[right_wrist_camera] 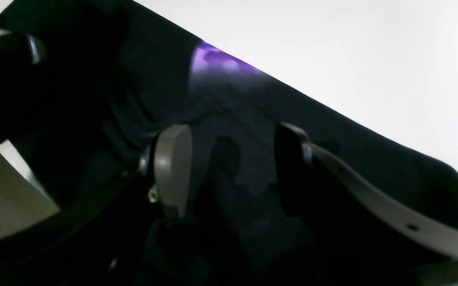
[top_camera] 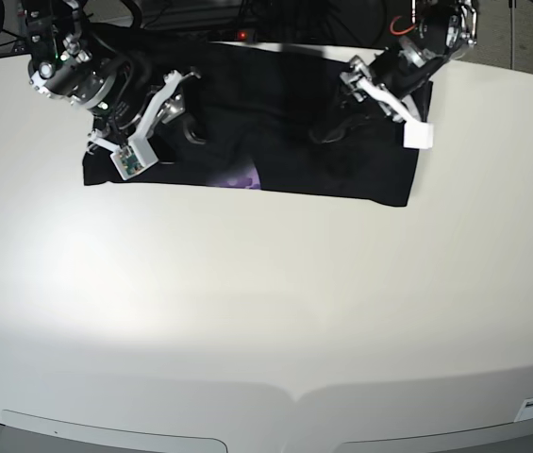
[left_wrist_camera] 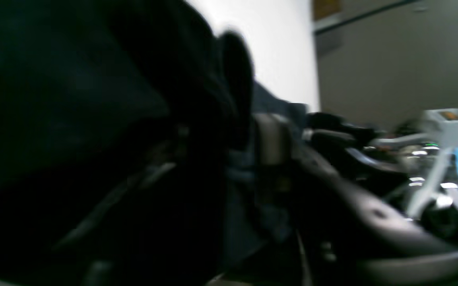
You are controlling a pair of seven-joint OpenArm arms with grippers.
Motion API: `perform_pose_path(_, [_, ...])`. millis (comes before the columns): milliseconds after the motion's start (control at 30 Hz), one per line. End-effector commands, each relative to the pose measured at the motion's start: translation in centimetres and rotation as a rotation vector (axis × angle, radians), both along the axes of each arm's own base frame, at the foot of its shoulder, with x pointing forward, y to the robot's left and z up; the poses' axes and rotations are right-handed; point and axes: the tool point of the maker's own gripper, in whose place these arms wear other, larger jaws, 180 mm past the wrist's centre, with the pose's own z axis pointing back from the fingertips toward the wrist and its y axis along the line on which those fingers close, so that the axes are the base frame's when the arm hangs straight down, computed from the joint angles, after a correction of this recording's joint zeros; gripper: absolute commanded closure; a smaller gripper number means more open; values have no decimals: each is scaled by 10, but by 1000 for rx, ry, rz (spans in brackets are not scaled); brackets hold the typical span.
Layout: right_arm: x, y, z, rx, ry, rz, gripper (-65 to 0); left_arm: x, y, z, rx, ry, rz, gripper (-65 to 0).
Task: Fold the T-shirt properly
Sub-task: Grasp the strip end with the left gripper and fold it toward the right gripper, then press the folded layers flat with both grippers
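Base view, both arms low over T-shirt (top_camera: 275, 113), table (top_camera: 266, 302)
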Motion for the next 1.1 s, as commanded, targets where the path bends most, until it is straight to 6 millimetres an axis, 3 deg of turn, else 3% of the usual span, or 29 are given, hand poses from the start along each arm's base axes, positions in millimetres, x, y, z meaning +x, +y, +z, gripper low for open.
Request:
perform_pose_path(0, [5,1,11,21,-37,2,-334,6,-4,15,-37,-49,3,-258])
perform_pose_path(200, [5,1,11,20,-37,2,-334,11,-42,33,-72,-100,-130,-258])
perform_pose_path(300, [5,1,11,20,-37,1,-334,20,-46,43,-61,-142,-162,-257])
perform_pose_path(400, [5,0,11,18,-37,-1,-334,31,-33,58,-27,-206,-149,-244])
perform_pose_path(500, [3,-5,9,26,-2,-14,-334,40,-5,65,90,-267,-130,-244])
perform_pose_path(667, [0,-29,7,35,88,-76,-334,50,53,37,395,-271,-68,-244])
perform_pose_path(733, [0,-39,11,48,104,-99,-334,51,67,32,456,-283,-20,-244])
perform_pose_path(933, [-24,-70,3,-9,265,-97,-334,42,72,16,569,-288,-28,-245])
perform_pose_path(1067, [-28,-96,12,-10,277,-150,-334,42,77,10,641,-299,-41,-245])
